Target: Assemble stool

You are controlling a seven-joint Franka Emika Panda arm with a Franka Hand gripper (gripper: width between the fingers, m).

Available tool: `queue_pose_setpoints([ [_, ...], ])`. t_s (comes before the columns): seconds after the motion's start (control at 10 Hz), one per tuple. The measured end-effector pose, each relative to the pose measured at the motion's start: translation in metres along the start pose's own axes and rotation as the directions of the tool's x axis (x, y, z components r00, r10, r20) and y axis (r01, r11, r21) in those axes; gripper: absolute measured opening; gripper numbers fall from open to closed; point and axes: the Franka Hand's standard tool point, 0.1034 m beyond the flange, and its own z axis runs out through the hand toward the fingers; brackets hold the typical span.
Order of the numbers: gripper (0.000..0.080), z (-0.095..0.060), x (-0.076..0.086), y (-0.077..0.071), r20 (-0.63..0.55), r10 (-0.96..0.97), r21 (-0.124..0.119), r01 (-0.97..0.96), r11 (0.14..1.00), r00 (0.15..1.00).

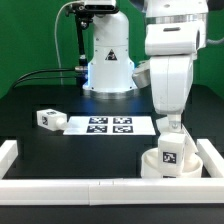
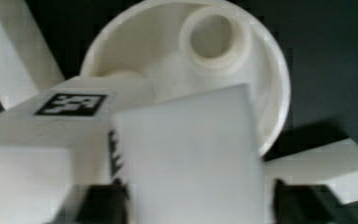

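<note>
The gripper is seen at the exterior view's right, pointed straight down over a tilted white leg. In the wrist view that leg is seen filling the gap between the two dark fingers. The jaws are set partly apart, one on each side of the leg, but it cannot be told whether the pads press on it or merely flank it, so no firm hold can be stated. A black-and-white marker tag is carried on another, upright leg's face turned toward the exterior camera. That upright leg is stood on the round white seat, which is laid flat on the black table near the corner formed by the long white border rails. How the leg's lower end meets the seat is hidden. In the wrist view the seat is seen beyond the leg, with a round hole near its rim. A third leg is laid well apart from the seat, toward the exterior view's left, just beside the end of the marker board. The robot base is seen behind that board
</note>
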Motion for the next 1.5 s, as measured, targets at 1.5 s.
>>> queue_pose_setpoints([
  [1.5,0.0333,0.003,0.056,0.038,-0.022,0.749,-0.003,-0.749,0.663,0.663],
])
